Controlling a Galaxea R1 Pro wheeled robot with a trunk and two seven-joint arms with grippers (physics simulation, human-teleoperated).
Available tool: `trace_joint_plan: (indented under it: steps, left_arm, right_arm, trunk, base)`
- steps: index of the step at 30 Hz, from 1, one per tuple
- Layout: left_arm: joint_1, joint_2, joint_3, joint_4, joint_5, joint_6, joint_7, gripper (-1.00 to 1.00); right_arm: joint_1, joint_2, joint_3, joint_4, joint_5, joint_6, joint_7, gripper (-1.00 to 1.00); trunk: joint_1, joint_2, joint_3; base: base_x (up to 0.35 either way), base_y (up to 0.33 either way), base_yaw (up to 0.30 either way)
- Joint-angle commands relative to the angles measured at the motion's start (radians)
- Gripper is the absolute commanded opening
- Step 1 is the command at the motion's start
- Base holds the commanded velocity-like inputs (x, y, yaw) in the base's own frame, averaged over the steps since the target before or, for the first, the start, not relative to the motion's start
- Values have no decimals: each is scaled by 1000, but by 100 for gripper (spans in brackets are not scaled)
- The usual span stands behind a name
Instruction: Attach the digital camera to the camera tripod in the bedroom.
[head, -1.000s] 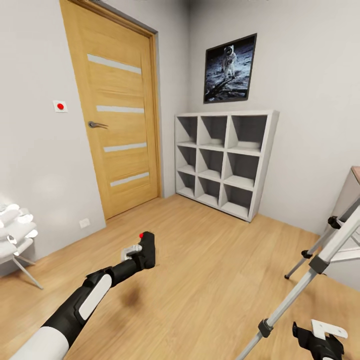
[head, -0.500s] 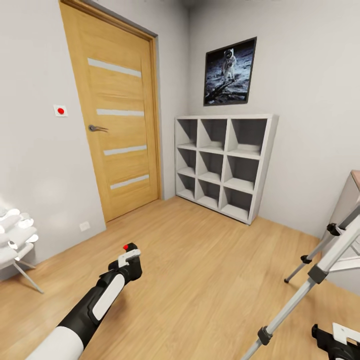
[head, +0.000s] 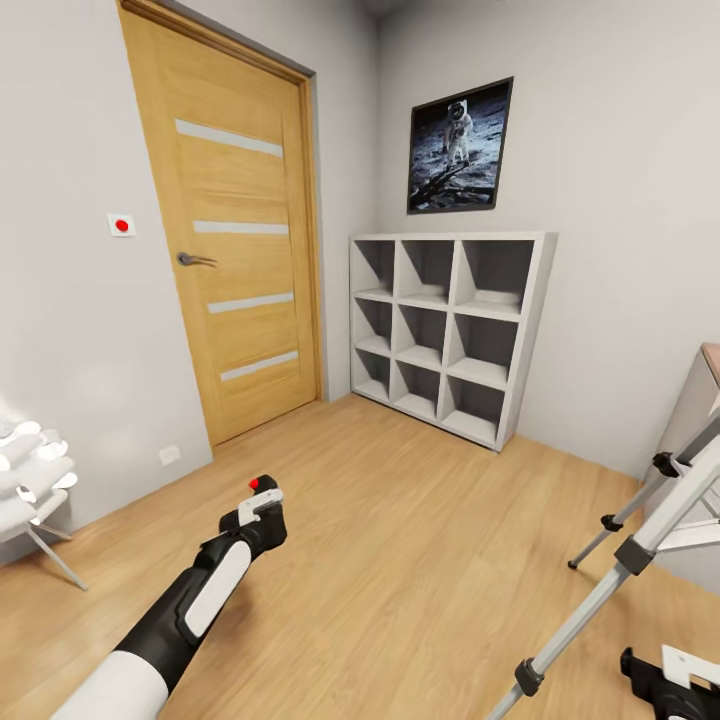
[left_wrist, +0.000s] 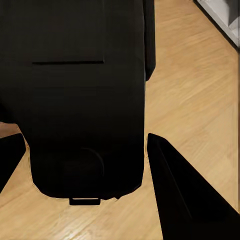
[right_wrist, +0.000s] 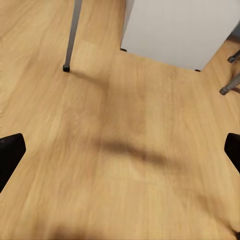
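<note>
Carrying the camera (left_wrist: 87, 100) clamped between its fingers, the left gripper (head: 262, 508) hangs at 7 o'clock over the floor (head: 420, 520). The tripod (head: 640, 535) stands at 4 o'clock. The right gripper (head: 665, 685) is spread apart, empty. Next, I judge, the camera must travel to the tripod's head.

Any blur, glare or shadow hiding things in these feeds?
Head view: sharp, evenly lit, no glare. Left wrist view: small black boxy camera sits so close it blocks most of the light wood floor. Right wrist view: soft dark shadow smear on the floor.
</note>
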Motion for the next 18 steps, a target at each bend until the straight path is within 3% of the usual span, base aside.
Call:
trace_joint_plan:
  steps: [1,7,15,18]
  left_arm:
    - [-1,1,-15,-11,6,1,8,-100]
    - [-1,-4,-30,-17,7,1,8,-100]
    - [-1,-12,-35,-18,8,1,8,-100]
    - [-1,-12,-35,-18,8,1,8,-100]
  right_arm:
    - [-1,1,2,1,2,-3,0,100]
    - [-1,3,6,1,2,-2,3,100]
    - [-1,7,20,0,4,-1,4,100]
    - [-1,10,45,0,3,2,4,100]
  trunk:
    - [0,0,-1]
    - [0,0,-1]
    - [0,0,-1]
    - [0,0,-1]
  base:
    - [0,0,0]
    - [-137,0,0]
    - [-318,0,0]
    - [-341,0,0]
